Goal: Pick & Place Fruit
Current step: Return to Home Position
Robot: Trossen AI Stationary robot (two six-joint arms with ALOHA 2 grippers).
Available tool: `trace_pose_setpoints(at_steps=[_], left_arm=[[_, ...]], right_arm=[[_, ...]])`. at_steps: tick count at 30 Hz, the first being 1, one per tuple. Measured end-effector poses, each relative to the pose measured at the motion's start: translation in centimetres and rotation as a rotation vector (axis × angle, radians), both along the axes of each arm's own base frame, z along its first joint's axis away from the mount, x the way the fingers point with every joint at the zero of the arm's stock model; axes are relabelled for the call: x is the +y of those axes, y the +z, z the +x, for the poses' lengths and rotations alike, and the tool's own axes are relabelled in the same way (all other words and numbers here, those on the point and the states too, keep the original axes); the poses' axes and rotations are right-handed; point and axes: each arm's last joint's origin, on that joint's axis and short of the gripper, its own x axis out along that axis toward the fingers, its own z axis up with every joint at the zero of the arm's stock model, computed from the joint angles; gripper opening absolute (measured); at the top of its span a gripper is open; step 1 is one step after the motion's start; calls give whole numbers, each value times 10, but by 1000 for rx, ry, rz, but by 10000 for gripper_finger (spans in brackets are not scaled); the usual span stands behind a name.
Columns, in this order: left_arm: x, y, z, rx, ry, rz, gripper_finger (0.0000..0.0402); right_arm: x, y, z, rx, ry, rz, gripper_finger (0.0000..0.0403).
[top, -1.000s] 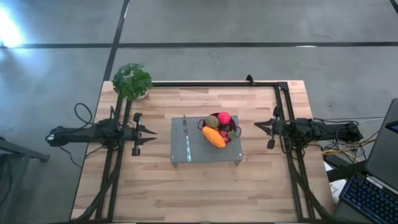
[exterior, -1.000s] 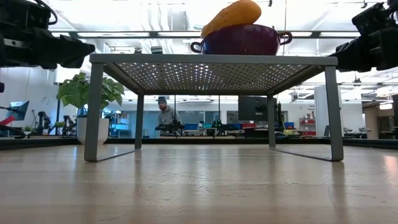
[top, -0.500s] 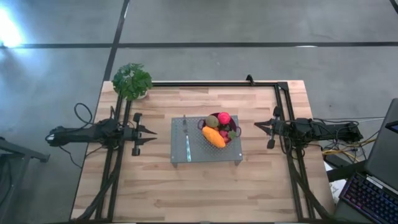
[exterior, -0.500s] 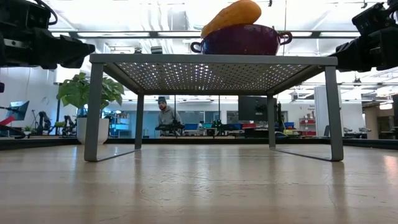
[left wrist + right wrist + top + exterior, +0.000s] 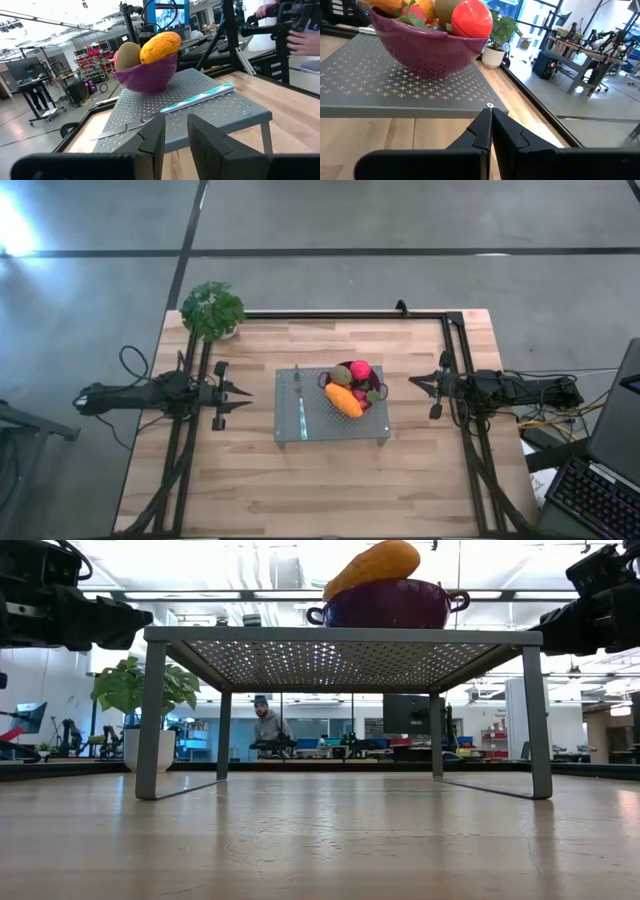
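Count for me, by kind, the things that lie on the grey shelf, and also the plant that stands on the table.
Purple bowl: 1
Knife: 1
Fruit showing in the bowl: 4 (orange one, pink-red ball, brown-green oval, strawberry); others may be hidden
Potted plant: 1
Total: at least 7

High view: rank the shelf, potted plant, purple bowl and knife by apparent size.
1. The shelf, clearly largest.
2. The potted plant and the purple bowl look about alike, so I won't rank them.
3. The knife, slim, smallest.
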Motion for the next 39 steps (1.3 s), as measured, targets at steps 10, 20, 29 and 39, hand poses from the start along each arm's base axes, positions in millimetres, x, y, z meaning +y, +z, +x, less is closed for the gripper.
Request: trace_pose_setpoints(at_steps=[10, 20, 29, 39], left_arm=[[0, 0, 0, 2, 0, 0, 87], [0, 0, 0, 3, 0, 0, 87], [0, -1, 0, 3, -1, 0, 87], [0, -1, 0, 3, -1, 0, 87]], right_arm=[[-1, -13, 11, -155, 106, 214, 8], [-5, -16, 11, -140, 204, 171, 8], [-5, -16, 11, -139, 203, 171, 8], [-5, -16, 11, -139, 205, 172, 8]])
